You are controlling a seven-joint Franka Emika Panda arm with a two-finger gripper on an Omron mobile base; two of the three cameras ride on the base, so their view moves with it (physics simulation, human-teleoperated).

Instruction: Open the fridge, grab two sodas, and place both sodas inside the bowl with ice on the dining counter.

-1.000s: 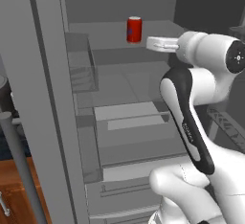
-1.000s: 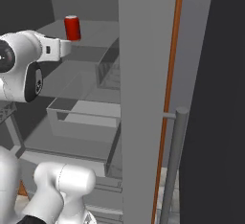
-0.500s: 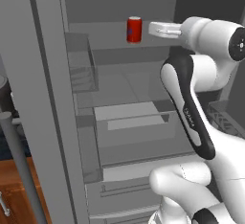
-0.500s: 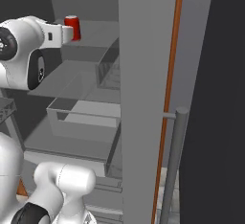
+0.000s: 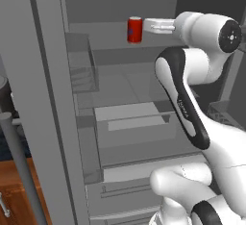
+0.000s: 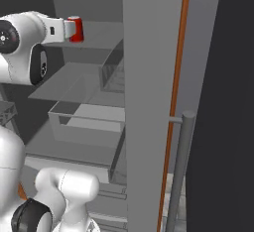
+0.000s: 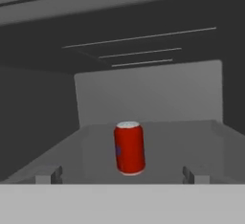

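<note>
Seen from behind the arm on its left, the fridge [image 5: 48,99] stood with its door swung wide, grey shelves and a clear drawer laid bare. A red soda can [image 5: 135,30] with a silver top stood upright on the upper shelf [image 5: 120,56]. The white arm reached in from the right at the can's own height, and the hand [image 5: 150,25] pointed straight at it, its tips just beside the can's right flank. Whether they touched the can could not be told from this side.

From behind the arm on its right, the same reach ran the other way. The hand [image 6: 69,29] stretched in from the left, and the soda can [image 6: 76,29] showed at its far end, partly covered by the white finger nearest the camera. The open door's edge [image 6: 149,102], trimmed with an orange strip, rose at the centre, with a grey bar handle [image 6: 181,166] to its right.

Looking along the hand itself, the soda can [image 7: 129,148] stood alone on the grey shelf, leaning slightly in the frame, close ahead and centred. The two dark fingertips [image 7: 48,177] rose wide apart at the bottom corners, well clear of the can on either side. The hand was open and held nothing.
</note>
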